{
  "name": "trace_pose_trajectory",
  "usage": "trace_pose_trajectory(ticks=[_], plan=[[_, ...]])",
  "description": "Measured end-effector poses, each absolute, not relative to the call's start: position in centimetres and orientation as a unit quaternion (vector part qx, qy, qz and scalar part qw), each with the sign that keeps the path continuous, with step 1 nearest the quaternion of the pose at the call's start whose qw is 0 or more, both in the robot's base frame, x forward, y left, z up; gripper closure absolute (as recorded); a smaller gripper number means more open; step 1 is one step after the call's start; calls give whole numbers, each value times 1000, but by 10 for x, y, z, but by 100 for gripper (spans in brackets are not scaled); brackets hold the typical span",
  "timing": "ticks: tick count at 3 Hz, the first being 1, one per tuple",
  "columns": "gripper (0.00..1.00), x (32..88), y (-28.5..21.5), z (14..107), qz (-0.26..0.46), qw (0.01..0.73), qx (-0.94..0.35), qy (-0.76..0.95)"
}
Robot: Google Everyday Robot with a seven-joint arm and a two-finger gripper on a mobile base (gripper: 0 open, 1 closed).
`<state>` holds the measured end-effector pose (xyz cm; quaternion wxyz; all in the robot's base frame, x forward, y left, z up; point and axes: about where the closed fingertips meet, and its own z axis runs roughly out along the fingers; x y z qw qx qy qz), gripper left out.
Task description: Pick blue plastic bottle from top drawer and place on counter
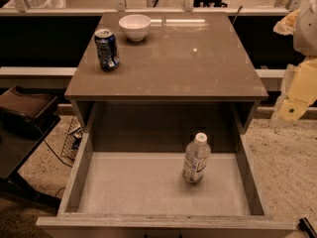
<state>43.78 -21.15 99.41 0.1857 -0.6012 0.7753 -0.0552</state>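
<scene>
The bench [198, 68] is glossy brown-grey. The blue plastic bottle [196, 158] is clear with a white cap. The top drawer [129, 185] is pale and speckled. The can [107, 49] is blue and the bowl [134, 26] white. At 3 o'clock, the gripper [293, 105] is pale yellow.

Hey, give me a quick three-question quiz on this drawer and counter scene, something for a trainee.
1. True or false: the blue plastic bottle stands upright in the open top drawer.
2. What sits on the counter? A) a soda can and a white bowl; B) a mug and a plate; C) two bottles.
3. Fill in: the gripper is in view, at the picture's ___ edge, away from the bottle.

Key: 1 true; 2 A; 3 right.
</scene>
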Motion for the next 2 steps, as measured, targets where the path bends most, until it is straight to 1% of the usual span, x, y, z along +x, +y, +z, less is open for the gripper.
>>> trace_pose_trajectory(ticks=[1, 2], plan=[[0, 438, -212, 993, -52, 187, -601, 776], [0, 443, -212, 980, 1, 213, -591, 778]])
